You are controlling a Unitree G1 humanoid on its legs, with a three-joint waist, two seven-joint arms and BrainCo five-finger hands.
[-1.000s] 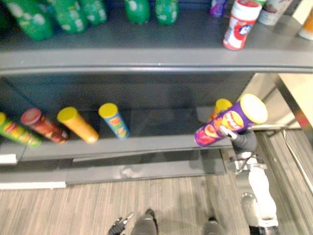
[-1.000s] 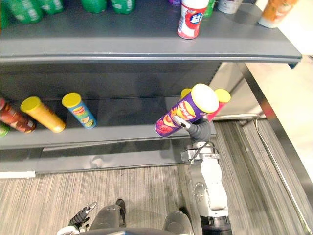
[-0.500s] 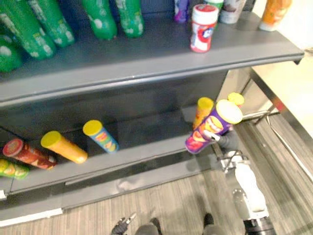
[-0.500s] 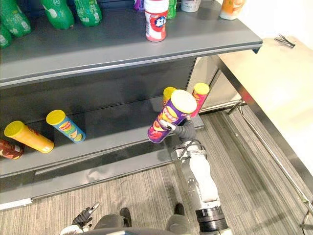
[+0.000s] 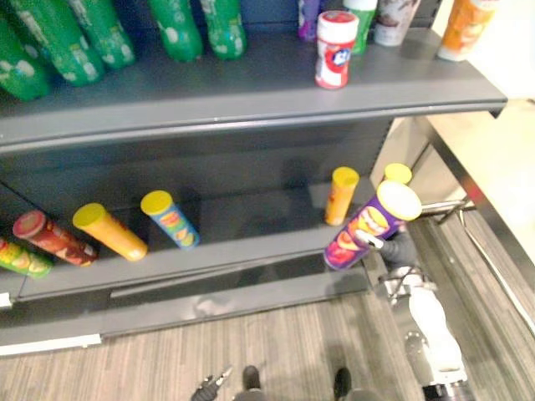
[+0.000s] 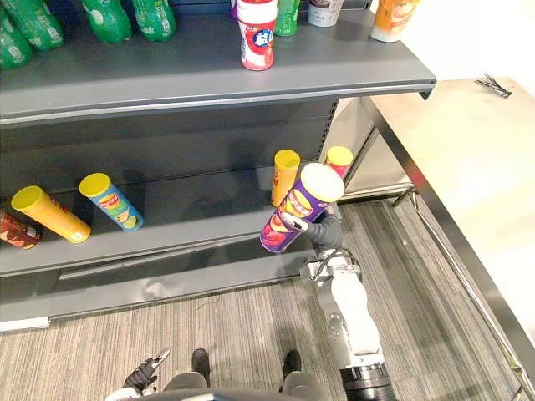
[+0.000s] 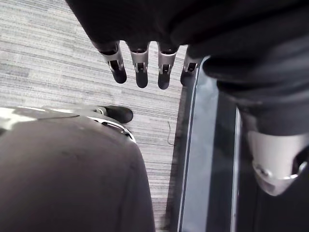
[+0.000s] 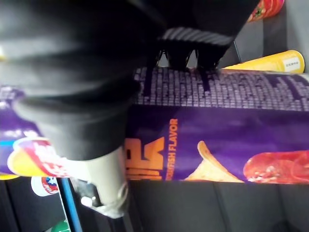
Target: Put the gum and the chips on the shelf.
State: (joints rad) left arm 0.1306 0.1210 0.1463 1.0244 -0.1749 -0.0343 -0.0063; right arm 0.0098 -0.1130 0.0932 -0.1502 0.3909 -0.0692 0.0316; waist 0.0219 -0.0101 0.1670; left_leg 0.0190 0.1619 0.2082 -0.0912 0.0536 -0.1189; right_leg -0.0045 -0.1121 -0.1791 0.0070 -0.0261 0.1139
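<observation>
Grey metal shelf (image 6: 209, 83) carries two boards. Green bottles (image 6: 109, 18) stand along the back left of the shelf's top board. The purple chips can (image 6: 299, 210) hangs tilted just in front of the shelf's lower board, near its right end, with the right hand (image 5: 399, 248) clasped round its middle. The left hand (image 7: 141, 63) hangs over the floor before the shelf, fingers straight and holding nothing. An orange can (image 6: 284, 177) stands upright on the shelf's lower board, and a yellow can (image 6: 50, 214) and a blue can (image 6: 111, 201) stand to its left. The red-and-white gum canister (image 6: 256, 33) stands on the shelf's top board, right of the middle.
</observation>
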